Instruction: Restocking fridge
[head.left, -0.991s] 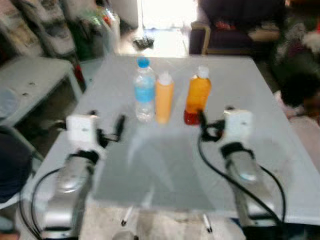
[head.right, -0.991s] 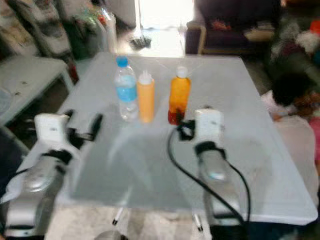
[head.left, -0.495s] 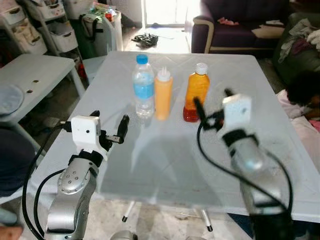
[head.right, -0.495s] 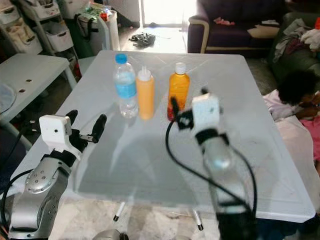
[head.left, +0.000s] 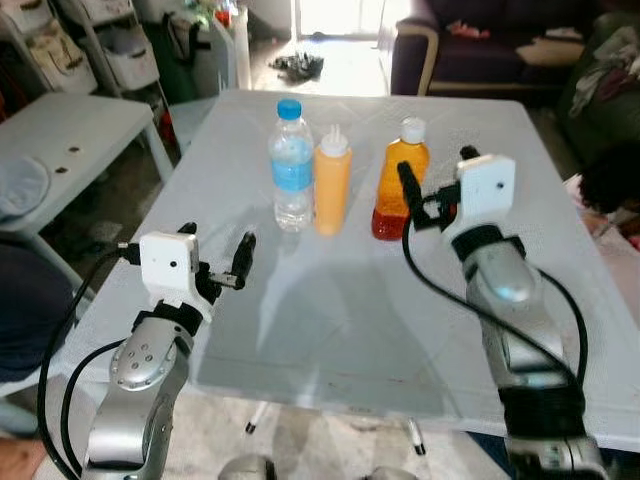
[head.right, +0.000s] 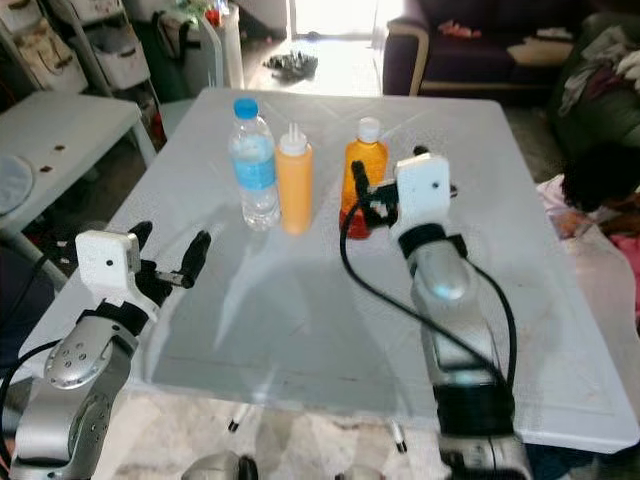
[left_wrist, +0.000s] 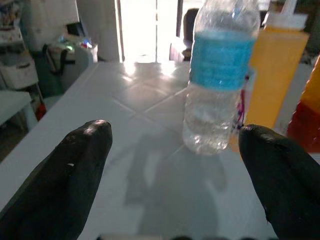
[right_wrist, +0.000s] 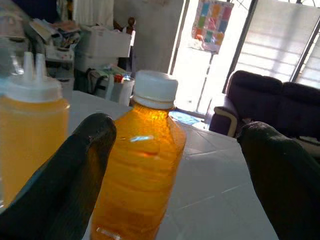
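Three bottles stand in a row at the far middle of the white table (head.left: 330, 310): a clear water bottle (head.left: 291, 165) with a blue cap and label, an orange squeeze bottle (head.left: 332, 185), and an amber juice bottle (head.left: 398, 185) with a white cap. My right gripper (head.left: 437, 175) is open just right of the juice bottle, one finger alongside it. In the right wrist view the juice bottle (right_wrist: 142, 165) stands close between the spread fingers (right_wrist: 75, 175), toward one side. My left gripper (head.left: 217, 250) hovers open over the table's near left, facing the water bottle (left_wrist: 220, 85).
A pale bench (head.left: 70, 150) stands left of the table, with shelves and bags behind it. A dark sofa (head.left: 480, 40) lies beyond the table's far edge. A person (head.left: 612, 180) sits low at the right. Bare tabletop stretches between my arms.
My right arm has reached forward and brought its open gripper up beside the juice bottle. The left arm has held its place. The camera has shifted a little.
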